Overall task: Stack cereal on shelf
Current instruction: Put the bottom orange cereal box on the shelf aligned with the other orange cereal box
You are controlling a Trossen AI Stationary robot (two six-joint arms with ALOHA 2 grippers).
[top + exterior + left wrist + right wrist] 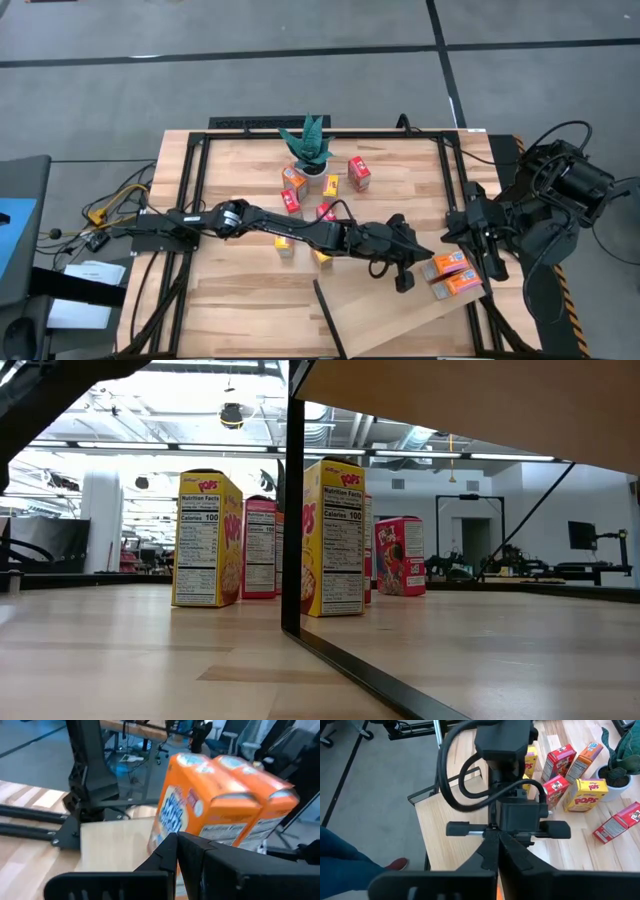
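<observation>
The left gripper (405,280) hangs over the pale shelf board (400,315), fingers closed on nothing. Just beyond it, two orange cereal boxes (455,273) lie side by side on the board. The right gripper (480,250), also shut and empty, is above those boxes. Farther off, red and yellow boxes (325,212) stand around a potted plant (310,150).

We note a green potted plant (309,148) in a white pot near the far edge of the planked surface (230,300) — cables (112,205) trail off its left side.
</observation>
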